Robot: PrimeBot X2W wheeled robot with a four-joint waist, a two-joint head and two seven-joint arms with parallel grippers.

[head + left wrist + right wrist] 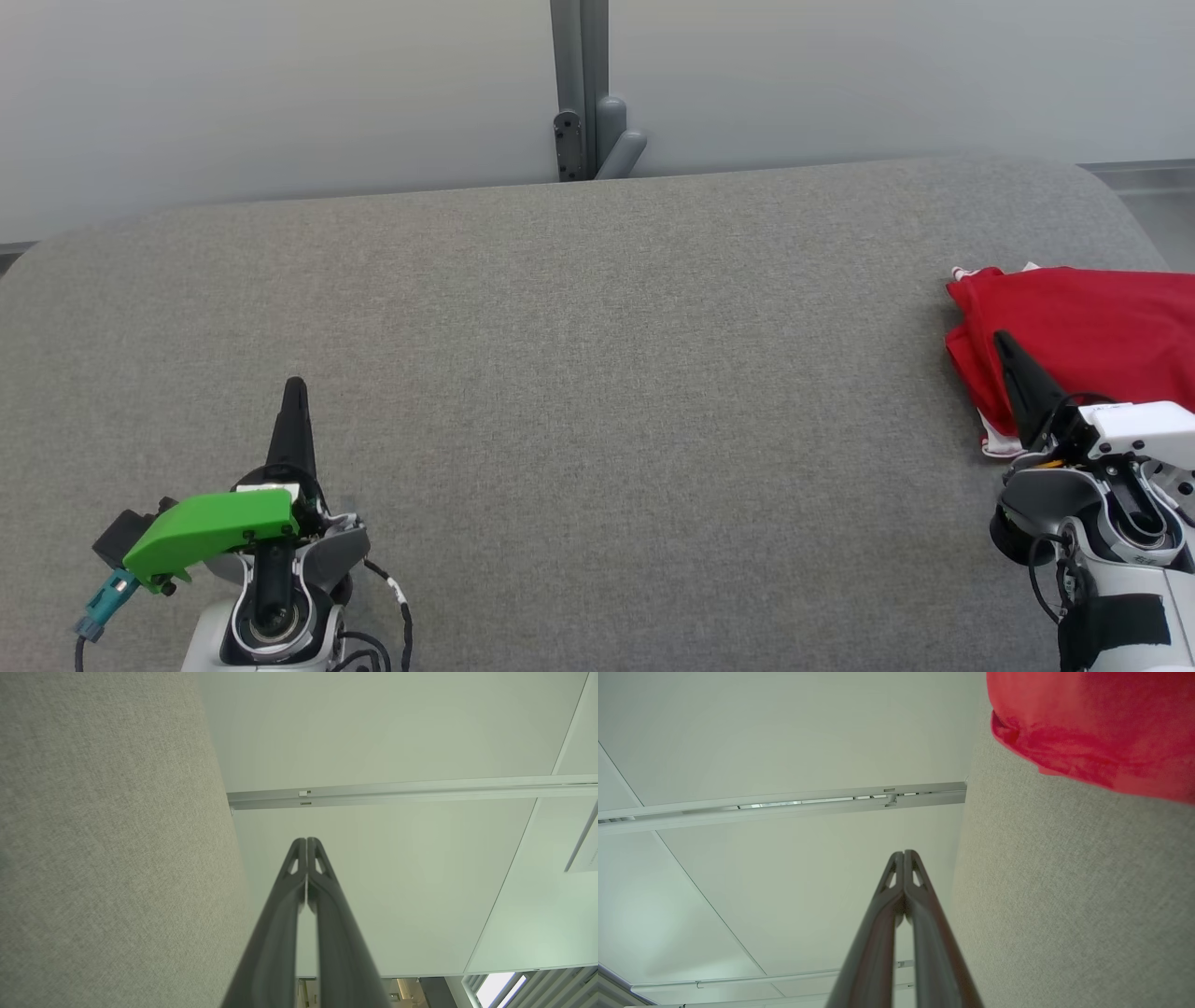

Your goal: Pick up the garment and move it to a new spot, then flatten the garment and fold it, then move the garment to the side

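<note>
A red garment (1083,327) is seen bunched at the far right of the grey fabric-covered table (597,373), partly cut off by the frame edge in the head view. Slivers of white trim are visible at its upper left corner and along its near edge.

The right tool (1006,347) is held low at the table's near right, its two dark fingers pressed together with nothing between them. In the head view its tip is overlapped with the garment's near left edge; whether cloth is touched cannot be told there. In the right wrist view the closed tips are seen against the pale wall, and the garment lies apart from them at the upper right.

The left tool (294,392) is placed at the near left, well apart from the garment, its fingers likewise pressed together and empty.

A green cover (210,532) is mounted at the left wrist and a white housing (1144,425) at the right. A small white tag (392,590) is fixed on the black cable (406,625) by the left wrist; its print is too small to be read. In the left wrist view a pale sign (589,856) carries faint lettering too blurred to be read. A grey post (579,84) is set behind the table's far edge.
</note>
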